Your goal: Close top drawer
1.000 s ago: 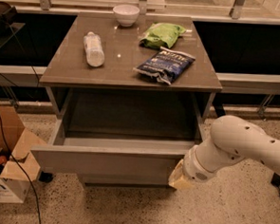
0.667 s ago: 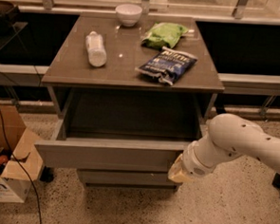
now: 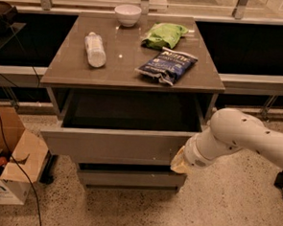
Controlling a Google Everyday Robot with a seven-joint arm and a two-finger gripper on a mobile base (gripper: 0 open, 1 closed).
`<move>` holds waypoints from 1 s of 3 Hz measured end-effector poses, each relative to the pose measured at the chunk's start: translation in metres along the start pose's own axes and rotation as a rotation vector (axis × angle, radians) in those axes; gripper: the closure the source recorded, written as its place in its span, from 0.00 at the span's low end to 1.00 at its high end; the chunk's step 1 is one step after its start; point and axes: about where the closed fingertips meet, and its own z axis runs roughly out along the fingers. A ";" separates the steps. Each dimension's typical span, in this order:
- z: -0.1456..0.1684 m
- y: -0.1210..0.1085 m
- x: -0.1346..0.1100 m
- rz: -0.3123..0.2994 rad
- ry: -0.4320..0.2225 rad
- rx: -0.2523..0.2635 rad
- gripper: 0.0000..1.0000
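Note:
The top drawer [image 3: 111,145] is a wide grey box with a plain flat front, pulled out from under the grey tabletop. Its inside looks dark and holds nothing I can see. A lower grey drawer front [image 3: 130,178] shows beneath it. My white arm reaches in from the right, and the gripper [image 3: 180,161] sits against the right end of the top drawer's front, at its lower corner. The fingers show past the arm's wrist.
On the tabletop [image 3: 62,67] lie a white bottle [image 3: 95,49], a white bowl [image 3: 128,14], a green bag [image 3: 163,34] and a dark blue chip bag [image 3: 167,65]. An open cardboard box [image 3: 10,169] stands on the floor at the left, with cables beside it.
The top drawer's front has moved back toward the cabinet, so less of its inside shows. My arm and gripper have moved with it, inward.

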 end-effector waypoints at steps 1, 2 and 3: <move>-0.002 -0.046 -0.003 -0.009 -0.014 0.054 1.00; -0.002 -0.057 -0.004 -0.008 -0.019 0.070 1.00; -0.006 -0.095 -0.005 -0.004 -0.038 0.117 1.00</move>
